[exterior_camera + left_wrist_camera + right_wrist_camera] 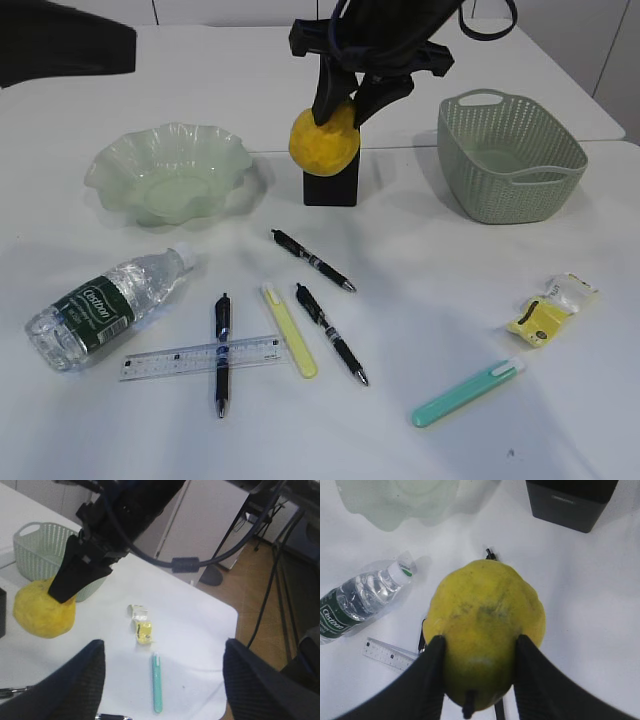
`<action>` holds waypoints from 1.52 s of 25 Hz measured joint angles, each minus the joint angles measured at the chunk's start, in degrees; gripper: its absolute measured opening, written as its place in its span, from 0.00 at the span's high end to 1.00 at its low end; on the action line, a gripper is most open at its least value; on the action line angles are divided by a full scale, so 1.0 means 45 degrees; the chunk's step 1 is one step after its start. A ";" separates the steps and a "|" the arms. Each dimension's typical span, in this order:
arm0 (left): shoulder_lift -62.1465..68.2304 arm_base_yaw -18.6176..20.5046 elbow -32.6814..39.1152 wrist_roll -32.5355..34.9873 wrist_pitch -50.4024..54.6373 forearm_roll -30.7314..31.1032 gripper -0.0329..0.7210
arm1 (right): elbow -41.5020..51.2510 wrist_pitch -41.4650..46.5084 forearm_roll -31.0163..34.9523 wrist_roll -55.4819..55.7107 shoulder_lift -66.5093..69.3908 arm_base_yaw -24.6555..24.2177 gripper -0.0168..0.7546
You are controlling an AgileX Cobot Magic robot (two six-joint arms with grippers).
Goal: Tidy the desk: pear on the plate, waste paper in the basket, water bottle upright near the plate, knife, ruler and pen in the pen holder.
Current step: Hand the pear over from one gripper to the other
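Yellow knife point(290, 330) beside pens; wood floor point(260, 605) w/ cables.

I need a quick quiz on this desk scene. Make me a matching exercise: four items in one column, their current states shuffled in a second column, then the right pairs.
Items:
1. pear
2. water bottle
3. plate
4. ruler

States:
A. lying on its side on the table
B. empty
C. lifted off the table, held in the right gripper
D. flat on the table with a black pen across it

Pairs: 1-C, 2-A, 3-B, 4-D
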 joint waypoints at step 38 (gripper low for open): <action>0.0000 0.0000 0.0000 0.0000 -0.1656 0.1637 0.21 | 0.0000 0.0027 0.1104 0.0135 -0.1566 0.0000 0.57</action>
